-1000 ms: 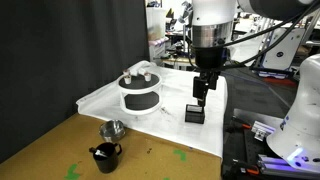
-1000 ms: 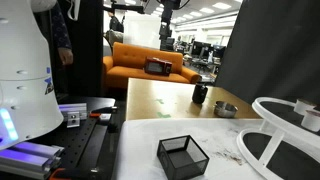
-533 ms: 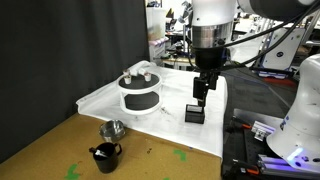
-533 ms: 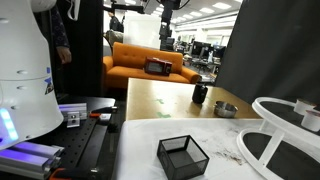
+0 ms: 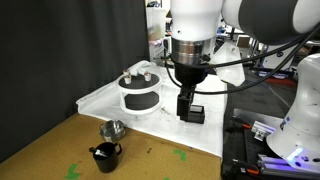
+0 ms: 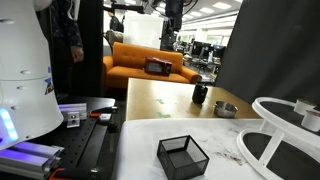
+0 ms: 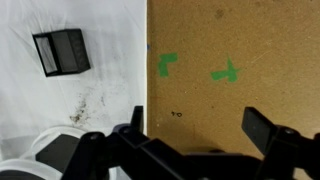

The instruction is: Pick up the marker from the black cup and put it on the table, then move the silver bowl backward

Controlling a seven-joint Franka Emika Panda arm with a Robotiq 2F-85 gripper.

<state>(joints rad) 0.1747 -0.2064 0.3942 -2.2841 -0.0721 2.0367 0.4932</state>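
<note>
The black cup (image 5: pixel 105 155) stands on the brown table (image 5: pixel 50 150) near its front, and also shows in an exterior view (image 6: pixel 200 94). The marker can be seen in the cup. The silver bowl (image 5: pixel 113 130) sits just behind the cup and beside it in an exterior view (image 6: pixel 226 109). My gripper (image 5: pixel 185 103) hangs high above the white cloth, well away from the cup and bowl. In the wrist view the gripper (image 7: pixel 198 125) is open and empty over bare table with green marks (image 7: pixel 167 65). Cup and bowl are out of the wrist view.
A small black box (image 5: pixel 195 113) lies on the white cloth (image 5: pixel 170 125) beside the gripper and shows in the wrist view (image 7: pixel 62 52). A round black-and-white stand (image 5: pixel 140 90) sits further back on the cloth. Robot equipment (image 5: pixel 270 140) stands off the cloth's side.
The arm has swung sideways and lower, from above the black box toward the table's wooden part. The cup, bowl and box have not moved.
</note>
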